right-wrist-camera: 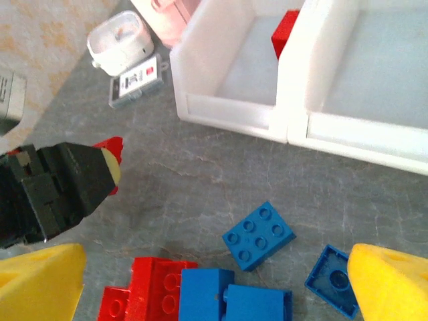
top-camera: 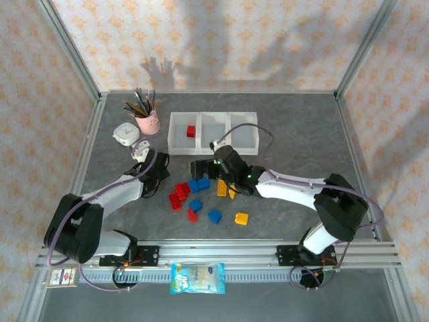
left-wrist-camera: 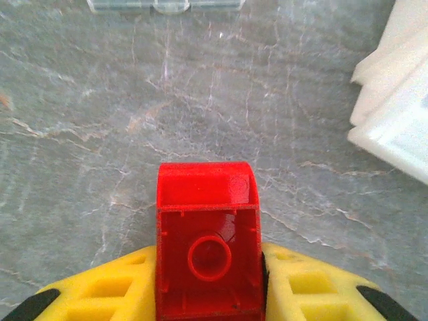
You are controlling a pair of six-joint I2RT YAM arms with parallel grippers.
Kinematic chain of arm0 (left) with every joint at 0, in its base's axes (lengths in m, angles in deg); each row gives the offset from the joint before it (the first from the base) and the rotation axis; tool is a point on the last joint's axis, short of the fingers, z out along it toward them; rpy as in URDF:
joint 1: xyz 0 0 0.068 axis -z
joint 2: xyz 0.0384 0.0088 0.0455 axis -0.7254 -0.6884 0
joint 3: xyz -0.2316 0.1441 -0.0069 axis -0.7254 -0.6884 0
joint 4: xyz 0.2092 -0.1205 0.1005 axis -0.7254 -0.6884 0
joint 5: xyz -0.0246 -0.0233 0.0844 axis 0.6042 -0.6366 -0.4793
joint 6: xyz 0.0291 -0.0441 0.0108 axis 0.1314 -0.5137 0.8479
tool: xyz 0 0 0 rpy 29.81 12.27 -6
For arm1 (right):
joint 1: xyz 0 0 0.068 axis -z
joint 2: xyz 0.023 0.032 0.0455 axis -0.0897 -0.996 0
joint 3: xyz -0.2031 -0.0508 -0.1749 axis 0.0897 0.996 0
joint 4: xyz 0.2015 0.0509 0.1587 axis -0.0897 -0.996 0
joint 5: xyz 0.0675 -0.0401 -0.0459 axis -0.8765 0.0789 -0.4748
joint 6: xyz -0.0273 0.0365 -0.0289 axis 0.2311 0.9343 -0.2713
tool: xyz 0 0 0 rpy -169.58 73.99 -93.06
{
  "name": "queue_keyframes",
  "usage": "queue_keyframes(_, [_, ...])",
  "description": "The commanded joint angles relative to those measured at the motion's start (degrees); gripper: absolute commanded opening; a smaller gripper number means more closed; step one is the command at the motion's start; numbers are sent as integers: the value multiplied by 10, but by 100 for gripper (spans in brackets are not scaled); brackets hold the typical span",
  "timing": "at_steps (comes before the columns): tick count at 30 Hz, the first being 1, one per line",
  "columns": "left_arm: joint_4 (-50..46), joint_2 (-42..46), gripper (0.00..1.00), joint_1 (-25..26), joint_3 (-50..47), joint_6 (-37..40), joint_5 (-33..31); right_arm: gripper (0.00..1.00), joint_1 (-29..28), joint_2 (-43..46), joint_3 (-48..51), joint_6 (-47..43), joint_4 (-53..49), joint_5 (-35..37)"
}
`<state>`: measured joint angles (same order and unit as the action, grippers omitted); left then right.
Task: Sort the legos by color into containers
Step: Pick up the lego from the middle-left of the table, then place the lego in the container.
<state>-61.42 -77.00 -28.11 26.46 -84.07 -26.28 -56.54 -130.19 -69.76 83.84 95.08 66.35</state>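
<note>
My left gripper (left-wrist-camera: 208,281) is shut on a red lego (left-wrist-camera: 208,257), held just above the table between the yellow fingers (left-wrist-camera: 100,291). In the top view the left gripper (top-camera: 159,172) is left of the loose pile. The pile holds red legos (top-camera: 179,194), blue legos (top-camera: 199,184) and yellow-orange legos (top-camera: 241,218). My right gripper (top-camera: 203,168) hangs open over the blue legos (right-wrist-camera: 259,235), nothing between its fingers (right-wrist-camera: 391,284). The white containers (top-camera: 213,144) stand behind the pile. One red lego (top-camera: 191,131) lies in the left bin, also in the right wrist view (right-wrist-camera: 286,32).
A pink cup of brushes (top-camera: 147,121), a small white device (top-camera: 125,133) and a card (top-camera: 139,150) sit left of the bins. A snack bag (top-camera: 197,277) lies on the front rail. Metal frame posts border the table.
</note>
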Motion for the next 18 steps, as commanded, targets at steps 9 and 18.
queue_keyframes(9, [-78,78,34,56,107,63,-24,100,42,64,8,21,6,0])
queue_keyframes(18, [-49,-87,33,67,271,174,5,100,59,55,8,40,24,28])
